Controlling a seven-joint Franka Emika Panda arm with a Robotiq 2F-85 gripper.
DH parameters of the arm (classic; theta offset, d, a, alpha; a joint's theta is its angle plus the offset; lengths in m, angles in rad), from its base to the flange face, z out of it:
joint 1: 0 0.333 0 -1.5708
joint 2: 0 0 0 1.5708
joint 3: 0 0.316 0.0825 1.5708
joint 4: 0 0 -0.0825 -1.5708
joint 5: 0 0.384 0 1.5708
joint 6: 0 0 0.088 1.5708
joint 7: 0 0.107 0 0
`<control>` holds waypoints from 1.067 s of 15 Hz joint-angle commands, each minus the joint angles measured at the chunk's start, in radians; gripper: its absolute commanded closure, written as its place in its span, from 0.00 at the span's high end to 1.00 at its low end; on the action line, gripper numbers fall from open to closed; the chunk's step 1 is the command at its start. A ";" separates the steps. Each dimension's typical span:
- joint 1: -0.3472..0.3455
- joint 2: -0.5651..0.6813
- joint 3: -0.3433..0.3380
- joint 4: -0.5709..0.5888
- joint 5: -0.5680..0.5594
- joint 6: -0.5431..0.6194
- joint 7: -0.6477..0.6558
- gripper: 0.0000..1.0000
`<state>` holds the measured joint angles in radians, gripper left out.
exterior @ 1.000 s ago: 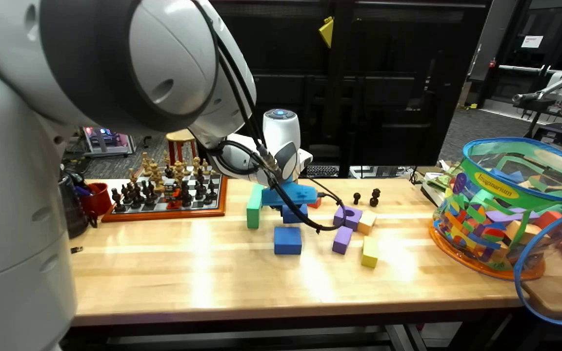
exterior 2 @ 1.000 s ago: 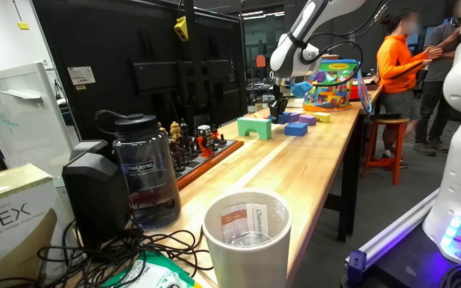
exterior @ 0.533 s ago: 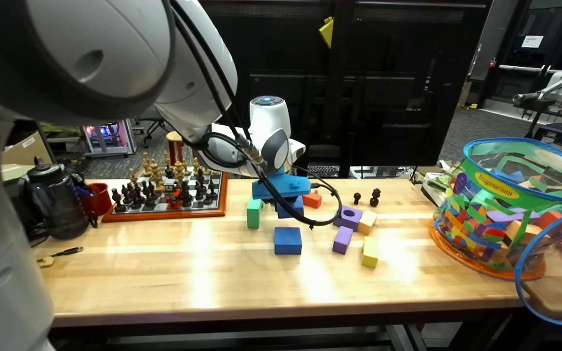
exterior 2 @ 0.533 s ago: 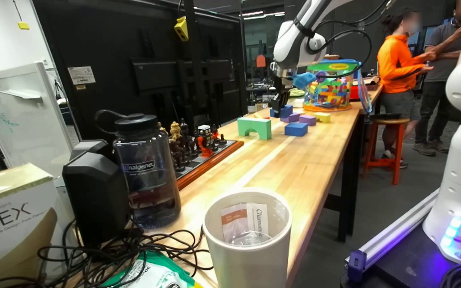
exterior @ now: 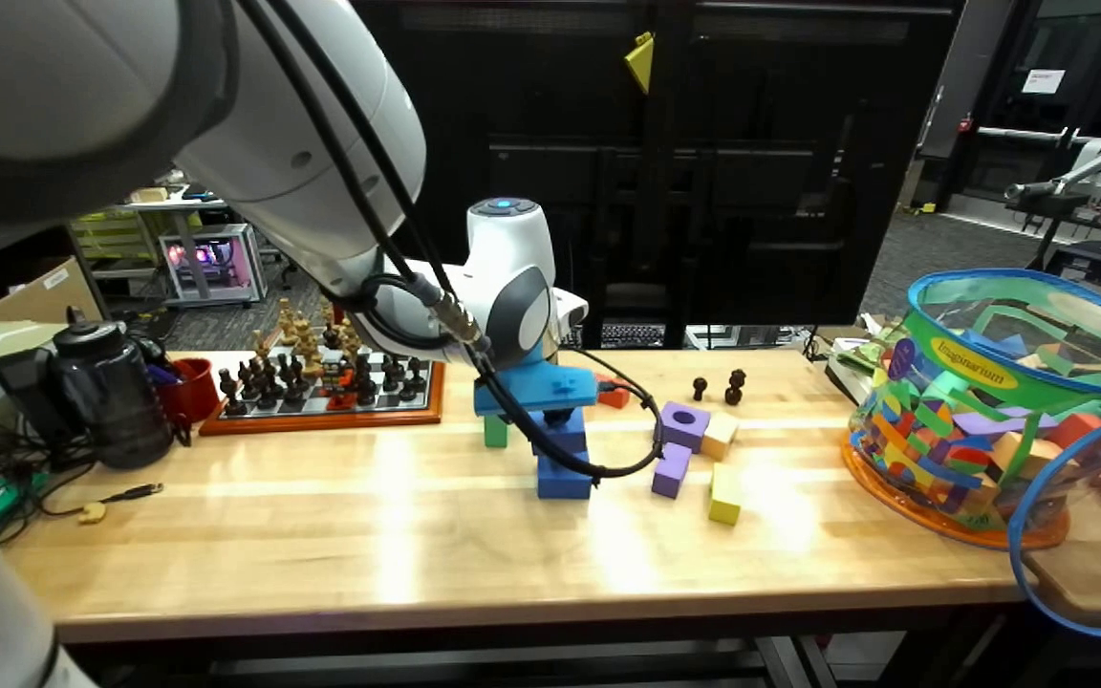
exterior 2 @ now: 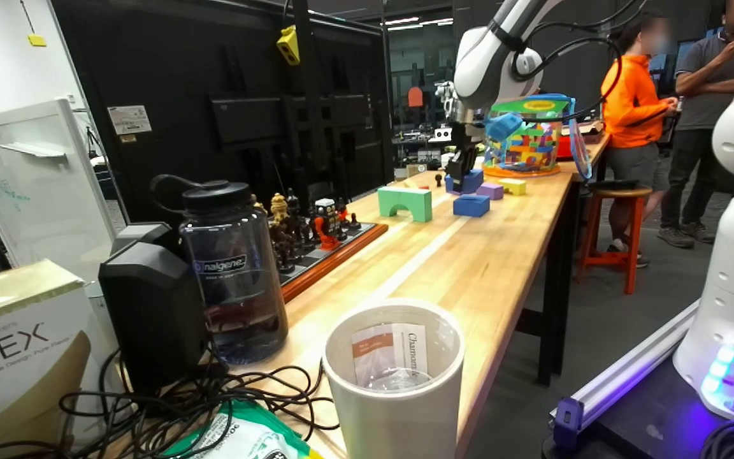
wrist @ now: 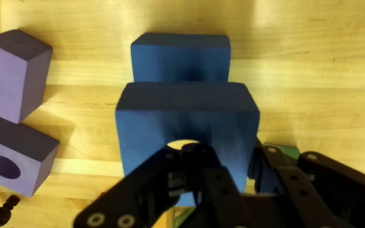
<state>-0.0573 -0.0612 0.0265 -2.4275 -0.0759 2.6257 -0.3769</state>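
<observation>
My gripper [wrist: 227,148] is closed on a holed blue block [wrist: 147,126] in the middle of the wrist view, pinching the wall beside its opening: one finger seems to sit inside the hole, the other against the block's right side. Just above it in that frame, partly covered by it, I have a second blue block [wrist: 179,61] resting on the desk [exterior: 398,535]; I can't tell whether the two touch. Down the left edge of the same view I see a plain purple block [wrist: 5,79] and, below it, a holed purple block [wrist: 28,174]. A green arch block [exterior 2: 405,196] stands near the centre in an exterior view. In an exterior view I also get a yellow block [exterior: 724,495] right of centre with a tan block [exterior: 719,437] just above it, a chessboard [exterior: 321,420] at left and a clear tub of blocks [exterior: 1038,387] at the right edge.
</observation>
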 commanded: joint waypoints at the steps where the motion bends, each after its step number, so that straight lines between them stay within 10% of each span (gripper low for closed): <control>1: 0.029 -0.062 -0.018 -0.077 0.013 0.002 0.002 0.06; 16: 0.054 -0.059 -0.052 -0.095 0.088 0.034 -0.057 0.06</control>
<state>-0.0217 -0.0960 -0.0032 -2.5107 -0.0332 2.6511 -0.3897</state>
